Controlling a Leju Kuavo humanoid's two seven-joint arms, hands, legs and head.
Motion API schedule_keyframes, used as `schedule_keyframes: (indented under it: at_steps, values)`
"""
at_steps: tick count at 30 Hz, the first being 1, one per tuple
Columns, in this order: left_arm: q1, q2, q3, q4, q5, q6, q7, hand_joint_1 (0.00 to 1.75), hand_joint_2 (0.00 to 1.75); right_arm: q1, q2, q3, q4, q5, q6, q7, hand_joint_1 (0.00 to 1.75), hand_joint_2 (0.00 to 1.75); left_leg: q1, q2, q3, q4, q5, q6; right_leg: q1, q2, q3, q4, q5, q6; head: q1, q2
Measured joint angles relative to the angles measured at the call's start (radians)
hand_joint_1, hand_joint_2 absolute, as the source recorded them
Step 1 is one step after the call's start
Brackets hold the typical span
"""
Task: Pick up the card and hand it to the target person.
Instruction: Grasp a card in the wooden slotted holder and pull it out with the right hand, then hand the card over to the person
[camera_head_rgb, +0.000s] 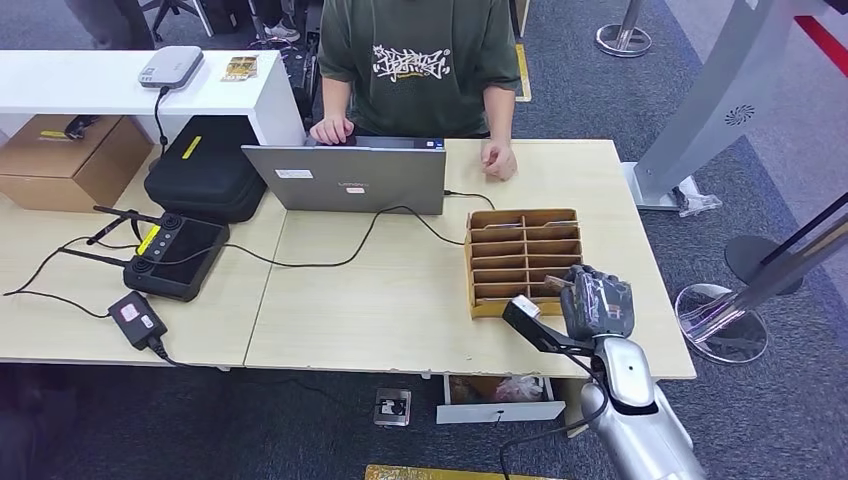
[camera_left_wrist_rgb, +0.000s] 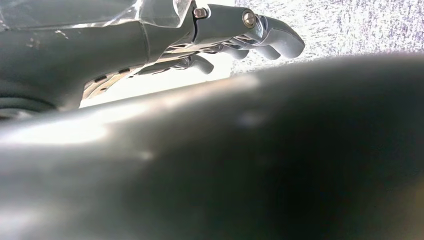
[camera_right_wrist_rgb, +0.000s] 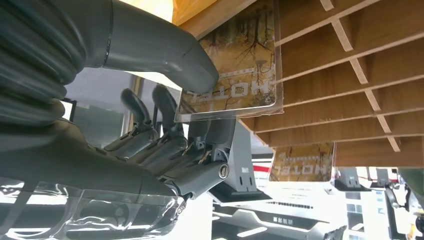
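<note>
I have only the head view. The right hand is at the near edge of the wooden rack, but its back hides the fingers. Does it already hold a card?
Observer: It seems so. In the right wrist view, the right hand has its thumb on the face of the card and fingers behind it. The card's far end is in a slot of the rack.
Operator: Is there any other card in the rack?
Observer: Yes, a second card, also printed HOTEL, stands in another slot.
Operator: And the left hand?
Observer: The left hand hangs over the carpet, fingers loosely bent, holding nothing.
</note>
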Motion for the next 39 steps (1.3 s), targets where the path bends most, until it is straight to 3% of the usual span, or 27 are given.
schedule_keyframes:
  at_steps: [13,18,27,39]
  values:
    - [-0.012,0.000,0.000,0.000,0.011,0.009,-0.044,0.00,0.00,-0.001,0.000,0.044,-0.092,0.029,-0.048,-0.051,1.43,1.75,0.000,0.000,0.000,0.000,0.001,0.000,0.000,0.000,0.000,0.000,0.000,0.000,0.000,0.000]
    - [-0.048,0.000,0.000,0.000,0.015,0.011,-0.022,0.00,0.00,-0.041,-0.004,0.077,-0.184,0.039,-0.053,-0.051,1.34,1.75,0.000,0.000,0.000,0.000,0.001,0.000,0.000,0.000,0.000,0.000,0.001,0.000,0.000,0.000]
    - [-0.136,0.001,0.000,0.000,0.028,0.016,0.009,0.00,0.00,-0.126,-0.021,0.150,-0.306,0.024,-0.052,-0.039,1.39,1.75,0.000,0.000,0.000,0.000,0.001,0.000,0.000,0.000,0.000,0.000,0.001,-0.001,0.000,0.000]
    - [-0.247,0.001,-0.012,0.000,0.042,0.030,0.083,0.00,0.00,-0.263,0.008,0.210,-0.166,-0.057,-0.064,-0.023,1.51,1.75,0.000,0.000,0.000,0.000,0.003,-0.001,0.000,0.000,0.000,0.001,0.001,-0.001,0.000,0.000]
